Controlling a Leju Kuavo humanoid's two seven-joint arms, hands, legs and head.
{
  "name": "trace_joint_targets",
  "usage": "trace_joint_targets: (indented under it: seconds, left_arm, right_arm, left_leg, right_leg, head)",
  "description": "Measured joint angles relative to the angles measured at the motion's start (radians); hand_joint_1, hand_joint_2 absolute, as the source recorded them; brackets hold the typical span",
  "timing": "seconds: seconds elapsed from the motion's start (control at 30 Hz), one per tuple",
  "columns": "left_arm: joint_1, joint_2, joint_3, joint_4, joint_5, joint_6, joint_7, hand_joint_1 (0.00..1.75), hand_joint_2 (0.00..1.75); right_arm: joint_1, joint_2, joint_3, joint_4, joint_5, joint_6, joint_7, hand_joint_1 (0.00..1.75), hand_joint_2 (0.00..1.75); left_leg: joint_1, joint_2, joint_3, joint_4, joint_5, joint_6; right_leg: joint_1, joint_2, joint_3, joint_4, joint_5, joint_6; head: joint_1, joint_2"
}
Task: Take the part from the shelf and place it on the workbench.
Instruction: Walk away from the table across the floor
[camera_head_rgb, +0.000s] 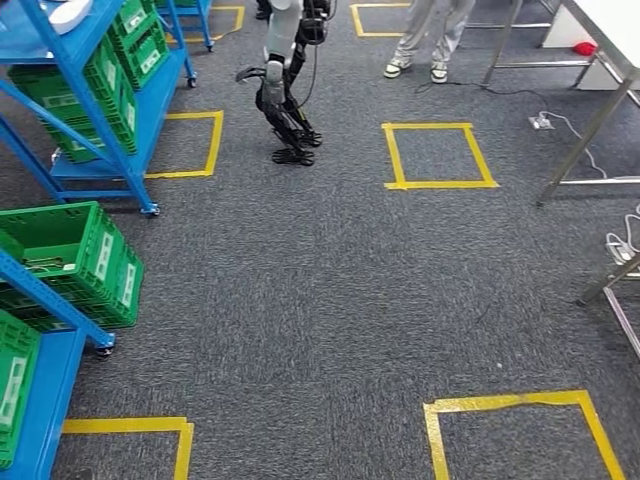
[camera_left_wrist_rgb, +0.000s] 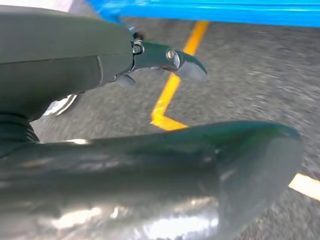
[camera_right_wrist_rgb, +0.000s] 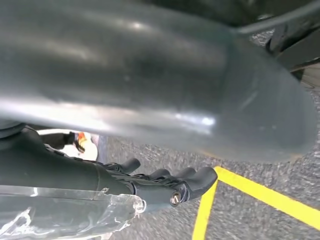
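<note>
Looks empty-handed between blue shelf (camera_head_rgb: 161, 100) at left and workbench (camera_head_rgb: 604, 30) far right; left hand (camera_left_wrist_rgb: 94, 70) spread, empty; clear film on back of right hand (camera_right_wrist_rgb: 151, 185), nothing in its grasp; placing not yet done

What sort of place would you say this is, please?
Probably a workshop or robot test floor: blue shelves holding green crates, yellow taped squares on grey carpet, metal workbench legs, and another robot standing.
</note>
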Motion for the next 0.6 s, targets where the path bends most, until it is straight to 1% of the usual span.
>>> trace_joint_targets:
  seconds: [0.03, 0.07, 0.1, 0.13, 0.17, 0.2, 0.23, 0.27, 0.3, 0.33, 0.37, 0.4, 0.43, 0.47, 0.5, 0.53, 0.57, 0.6]
  left_arm:
    - [0.001, 0.001, 0.01, 0.0, 0.003, 0.0, 0.0, 0.0, 0.0]
    - [0.003, 0.001, 0.018, 0.0, 0.005, 0.001, -0.003, 0.0, 0.0]
    - [0.004, 0.002, 0.023, 0.0, 0.003, 0.0, -0.009, 0.0, 0.0]
    - [0.003, 0.003, 0.028, 0.0, 0.0, -0.001, -0.018, 0.0, 0.0]
    - [0.002, 0.004, 0.031, 0.0, -0.006, -0.004, -0.029, 0.0, 0.0]
    - [0.0, 0.007, 0.033, 0.0, -0.014, -0.008, -0.042, 0.0, 0.0]
    - [-0.002, 0.009, 0.034, 0.0, -0.025, -0.011, -0.055, 0.0, 0.0]
    - [-0.003, 0.011, 0.034, 0.0, -0.036, -0.013, -0.068, 0.0, 0.0]
    - [-0.004, 0.012, 0.034, 0.0, -0.047, -0.013, -0.081, 0.0, 0.0]
    - [-0.005, 0.012, 0.034, 0.0, -0.056, -0.012, -0.091, 0.0, 0.0]
    - [-0.008, 0.011, 0.034, 0.0, -0.063, -0.011, -0.099, 0.0, 0.0]
    - [-0.013, 0.01, 0.034, 0.0, -0.068, -0.011, -0.102, 0.0, 0.0]
    - [-0.018, 0.008, 0.034, 0.0, -0.071, -0.011, -0.103, 0.0, 0.0]
    - [-0.024, 0.007, 0.034, 0.0, -0.072, -0.011, -0.103, 0.0, 0.0]
    - [-0.027, 0.007, 0.034, 0.0, -0.073, -0.011, -0.103, 0.0, 0.0]
    - [-0.027, 0.007, 0.034, 0.0, -0.073, -0.011, -0.103, 0.0, 0.0]
    - [-0.027, 0.006, 0.034, 0.0, -0.075, -0.01, -0.1, 0.0, 0.0]
    - [-0.027, 0.006, 0.034, 0.0, -0.078, -0.009, -0.092, 0.0, 0.0]
  right_arm:
    - [0.0, 0.0, 0.0, 0.0, 0.001, -0.001, -0.004, 0.0, 0.0]
    - [-0.001, 0.0, 0.0, 0.0, 0.002, -0.001, -0.007, 0.0, 0.0]
    - [-0.003, 0.0, 0.001, 0.0, 0.004, -0.002, -0.01, 0.0, 0.0]
    - [-0.004, 0.0, 0.002, 0.0, 0.007, -0.003, -0.013, 0.0, 0.0]
    - [-0.006, 0.0, 0.004, 0.0, 0.009, -0.005, -0.015, 0.0, 0.0]
    - [-0.008, 0.0, 0.006, 0.0, 0.009, -0.007, -0.017, 0.0, 0.0]
    - [-0.01, 0.0, 0.007, 0.0, 0.009, -0.009, -0.019, 0.0, 0.0]
    - [-0.012, -0.001, 0.008, 0.0, 0.005, -0.01, -0.021, 0.0, 0.0]
    - [-0.014, -0.001, 0.008, 0.0, 0.0, -0.01, -0.024, 0.0, 0.0]
    - [-0.015, -0.002, 0.008, 0.0, -0.005, -0.01, -0.029, 0.0, 0.0]
    - [-0.016, -0.003, 0.008, 0.0, -0.012, -0.01, -0.036, 0.0, 0.0]
    - [-0.016, -0.004, 0.008, 0.0, -0.017, -0.009, -0.042, 0.0, 0.0]
    - [-0.015, -0.006, 0.008, 0.0, -0.02, -0.009, -0.048, 0.0, 0.0]
    - [-0.015, -0.007, 0.007, 0.0, -0.022, -0.009, -0.051, 0.0, 0.0]
    - [-0.014, -0.009, 0.007, 0.0, -0.022, -0.009, -0.052, 0.0, 0.0]
    - [-0.014, -0.01, 0.007, 0.0, -0.023, -0.009, -0.053, 0.0, 0.0]
    - [-0.014, -0.011, 0.006, 0.0, -0.024, -0.009, -0.055, 0.0, 0.0]
    - [-0.015, -0.011, 0.006, 0.0, -0.026, -0.009, -0.056, 0.0, 0.0]
  left_leg:
    - [-0.001, -0.014, 0.0, 0.0, 0.001, 0.0]
    - [-0.001, -0.029, 0.0, 0.0, 0.002, 0.0]
    - [-0.001, -0.044, 0.0, 0.001, 0.004, -0.002]
    - [0.0, -0.058, -0.001, 0.002, 0.005, -0.004]
    - [-0.001, -0.072, -0.003, 0.004, 0.007, -0.008]
    - [0.0, -0.084, -0.007, 0.006, 0.009, -0.013]
    - [0.002, -0.095, -0.013, 0.007, 0.012, -0.019]
    - [0.004, -0.106, -0.018, 0.007, 0.016, -0.026]
    - [0.007, -0.11, -0.023, 0.007, 0.018, -0.032]
    - [0.007, -0.096, -0.029, 0.015, 0.013, -0.036]
    - [0.007, -0.072, -0.041, 0.037, -0.003, -0.04]
    - [0.006, -0.042, -0.062, 0.079, -0.03, -0.044]
    - [0.006, -0.014, -0.092, 0.142, -0.065, -0.049]
    - [0.007, 0.0, -0.125, 0.211, -0.097, -0.053]
    - [0.008, 0.006, -0.15, 0.267, -0.118, -0.057]
    - [0.009, 0.008, -0.161, 0.293, -0.121, -0.059]
    - [0.01, 0.011, -0.151, 0.28, -0.104, -0.061]
    - [0.011, 0.019, -0.122, 0.231, -0.073, -0.062]
  right_leg:
    - [0.0, 0.002, -0.007, 0.012, 0.006, -0.002]
    - [0.0, 0.006, 0.006, -0.018, 0.032, -0.005]
    - [-0.001, 0.015, 0.036, -0.08, 0.069, -0.007]
    - [-0.002, 0.038, 0.071, -0.153, 0.101, -0.01]
    - [-0.005, 0.061, 0.102, -0.216, 0.122, -0.012]
    - [-0.007, 0.079, 0.121, -0.257, 0.131, -0.013]
    - [-0.007, 0.089, 0.128, -0.274, 0.131, -0.015]
    - [-0.006, 0.082, 0.129, -0.277, 0.132, -0.017]
    - [-0.005, 0.071, 0.128, -0.278, 0.135, -0.023]
    - [-0.005, 0.06, 0.129, -0.28, 0.138, -0.029]
    - [-0.006, 0.047, 0.129, -0.284, 0.141, -0.035]
    - [-0.006, 0.033, 0.129, -0.287, 0.144, -0.04]
    - [-0.005, 0.019, 0.128, -0.288, 0.145, -0.043]
    - [-0.004, 0.003, 0.127, -0.288, 0.145, -0.044]
    - [-0.003, -0.013, 0.126, -0.287, 0.144, -0.044]
    - [-0.003, -0.027, 0.125, -0.287, 0.144, -0.044]
    - [-0.003, -0.041, 0.125, -0.287, 0.144, -0.043]
    - [-0.003, -0.053, 0.126, -0.287, 0.143, -0.042]
  head:
    - [0.001, 0.0]
    - [0.001, 0.0]
    - [0.001, 0.0]
    - [0.002, 0.0]
    - [0.001, 0.0]
    - [0.001, 0.0]
    - [0.001, 0.0]
    - [0.001, 0.0]
    - [0.001, 0.0]
    - [0.001, 0.0]
    - [-0.002, 0.0]
    - [-0.003, 0.0]
    - [-0.005, 0.0]
    - [-0.006, 0.0]
    - [-0.005, 0.0]
    - [-0.006, 0.0]
    - [-0.006, 0.0]
    - [-0.006, 0.0]
